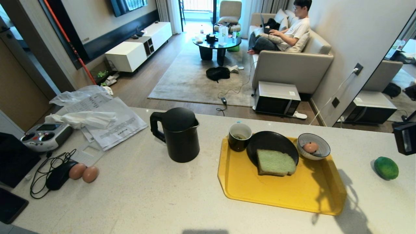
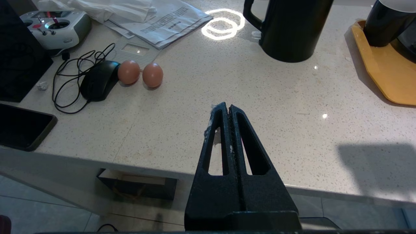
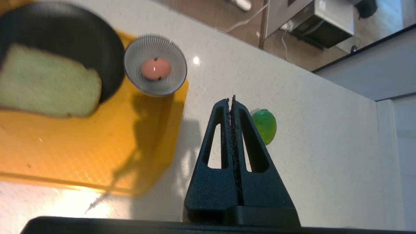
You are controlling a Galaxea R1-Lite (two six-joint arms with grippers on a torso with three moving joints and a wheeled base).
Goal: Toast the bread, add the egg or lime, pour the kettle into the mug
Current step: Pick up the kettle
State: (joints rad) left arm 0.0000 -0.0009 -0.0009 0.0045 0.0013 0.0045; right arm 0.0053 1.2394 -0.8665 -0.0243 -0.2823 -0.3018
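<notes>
The pale green bread (image 1: pixel 275 162) lies on a black plate (image 1: pixel 269 141) on the yellow tray (image 1: pixel 292 191). The pinkish egg (image 1: pixel 310 147) sits in a striped bowl (image 1: pixel 322 140) at the tray's far right corner. The black mug (image 1: pixel 240 136) stands at its far left corner. The black kettle (image 1: pixel 178 135) stands left of the tray. The lime (image 1: pixel 386 167) rests on the counter to the right. My right gripper (image 3: pixel 231 99) hangs shut and empty above the counter between tray and lime (image 3: pixel 267 125). My left gripper (image 2: pixel 227 106) is shut and empty over the counter's front edge.
Two brown eggs (image 1: pixel 84 172), a mouse (image 1: pixel 60 175) with its cable, a remote controller (image 1: pixel 45 136) and papers (image 1: pixel 110 122) crowd the counter's left end. Beyond the counter a person sits on a sofa (image 1: pixel 292 65), and a microwave (image 1: pixel 276 99) stands on the floor.
</notes>
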